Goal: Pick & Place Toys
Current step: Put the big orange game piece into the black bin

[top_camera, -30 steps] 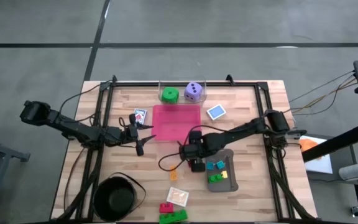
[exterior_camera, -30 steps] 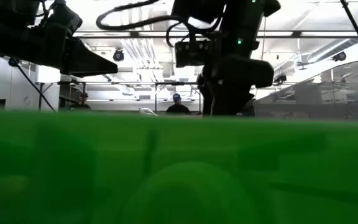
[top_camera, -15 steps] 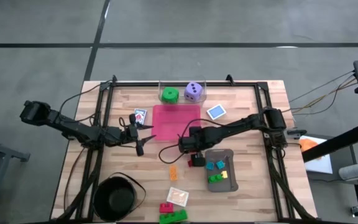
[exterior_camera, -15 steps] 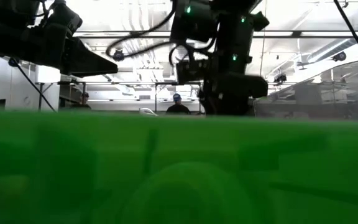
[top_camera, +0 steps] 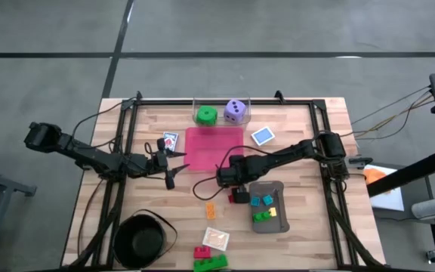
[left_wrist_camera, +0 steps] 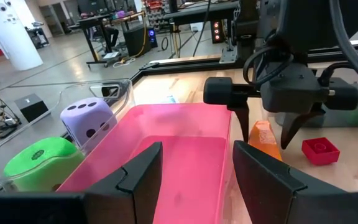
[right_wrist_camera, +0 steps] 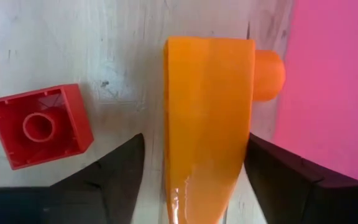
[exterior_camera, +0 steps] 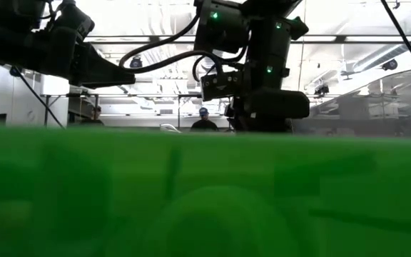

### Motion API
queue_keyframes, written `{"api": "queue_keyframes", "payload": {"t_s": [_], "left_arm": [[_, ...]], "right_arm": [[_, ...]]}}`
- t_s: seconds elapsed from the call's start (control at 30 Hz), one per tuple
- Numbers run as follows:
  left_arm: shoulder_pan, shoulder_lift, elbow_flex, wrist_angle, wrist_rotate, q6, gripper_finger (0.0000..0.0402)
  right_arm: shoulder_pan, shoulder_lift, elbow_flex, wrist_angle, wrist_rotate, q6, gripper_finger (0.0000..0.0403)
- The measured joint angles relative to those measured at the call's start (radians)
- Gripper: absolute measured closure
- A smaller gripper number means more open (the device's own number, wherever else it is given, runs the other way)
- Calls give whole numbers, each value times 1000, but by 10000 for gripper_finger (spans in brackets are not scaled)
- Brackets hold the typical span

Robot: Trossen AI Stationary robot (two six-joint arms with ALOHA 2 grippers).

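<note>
My right gripper (top_camera: 229, 181) points down just past the near right corner of the pink tray (top_camera: 214, 149). It is open, with one finger on each side of an orange brick (right_wrist_camera: 207, 124) that lies on the table, also seen in the left wrist view (left_wrist_camera: 263, 138). A small red brick (right_wrist_camera: 39, 127) lies beside it, on the near side (left_wrist_camera: 320, 150). My left gripper (top_camera: 171, 172) is open and empty, above the table left of the pink tray. The green die (top_camera: 206, 115) and purple die (top_camera: 235, 111) sit in the clear tray at the far edge. My right gripper stands over the orange brick from above with its fingers across it. One finger (right_wrist_camera: 272, 171) is right at the brick's side (right_wrist_camera: 244, 143); I cannot tell whether it touches. The other finger (right_wrist_camera: 120, 171) stands apart from it. The brick lies flat on the table.
A grey tray (top_camera: 278, 189) with blue, yellow and green bricks lies right of the gripper. An orange piece (top_camera: 210, 209), an orange card (top_camera: 216, 238), red and green bricks (top_camera: 208, 258) and the black bowl (top_camera: 143, 240) are nearer. Two blue cards (top_camera: 262, 136) (top_camera: 171, 140) flank the pink tray.
My right gripper has moved only a little, staying at the pink tray's near right corner, still open.
</note>
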Motion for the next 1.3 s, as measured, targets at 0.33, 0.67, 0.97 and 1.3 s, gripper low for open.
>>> {"api": "queue_keyframes", "payload": {"t_s": [0.33, 0.67, 0.97, 1.3], "left_arm": [[0, 0, 0, 0, -2, 0, 204], [1, 0, 0, -3, -3, 0, 204], [1, 1, 0, -23, -3, 0, 204], [1, 1, 0, -23, -3, -1, 204]], "right_arm": [[2, -5, 0, -3, 0, 0, 259], [9, -71, 3, -4, 0, -1, 259], [52, -147, 0, 130, -24, -32, 259], [126, -149, -71, 592, -126, -89, 259]]}}
